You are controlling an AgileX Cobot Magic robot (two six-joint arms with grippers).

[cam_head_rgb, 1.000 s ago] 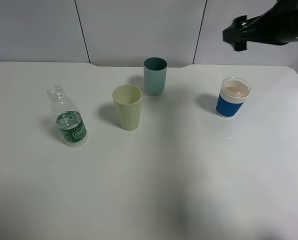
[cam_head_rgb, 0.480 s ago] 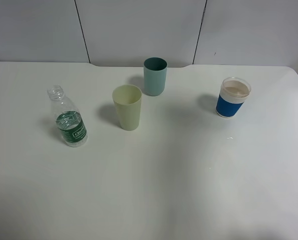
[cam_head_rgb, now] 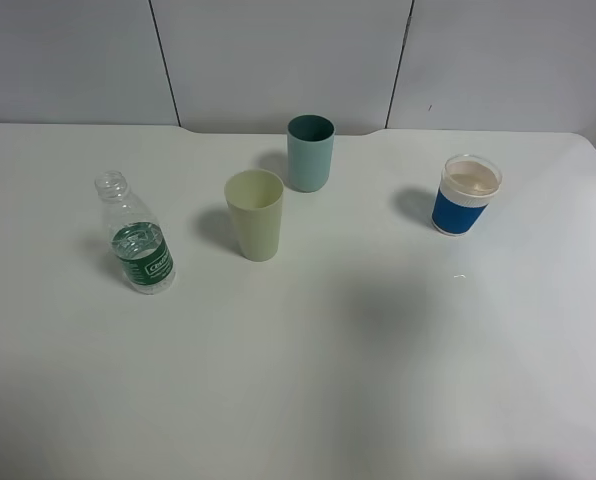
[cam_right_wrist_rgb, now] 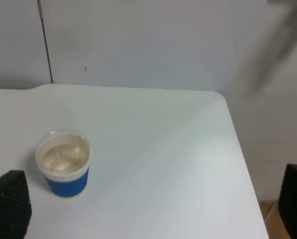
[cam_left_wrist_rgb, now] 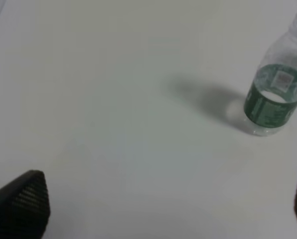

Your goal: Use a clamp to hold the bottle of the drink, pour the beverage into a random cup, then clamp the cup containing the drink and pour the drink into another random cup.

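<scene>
A clear plastic bottle (cam_head_rgb: 138, 238) with a green label and no cap stands upright at the left of the white table (cam_head_rgb: 308, 380). A pale yellow-green cup (cam_head_rgb: 255, 213) and a teal cup (cam_head_rgb: 310, 152) stand near the middle. Neither gripper shows in the exterior view. In the left wrist view my left gripper (cam_left_wrist_rgb: 161, 209) is open and empty, with the bottle (cam_left_wrist_rgb: 275, 94) ahead of it and well apart. In the right wrist view my right gripper (cam_right_wrist_rgb: 151, 204) is open and empty, above the table's right part.
A white cup with a blue sleeve (cam_head_rgb: 467, 195), pale inside, stands at the right; it also shows in the right wrist view (cam_right_wrist_rgb: 64, 163). The table's right edge (cam_right_wrist_rgb: 248, 169) and a grey panel wall (cam_head_rgb: 278, 60) behind bound the area.
My right arm, at the top right of the exterior view a second ago, has moved out of that view. The bottle and cups have not moved.
</scene>
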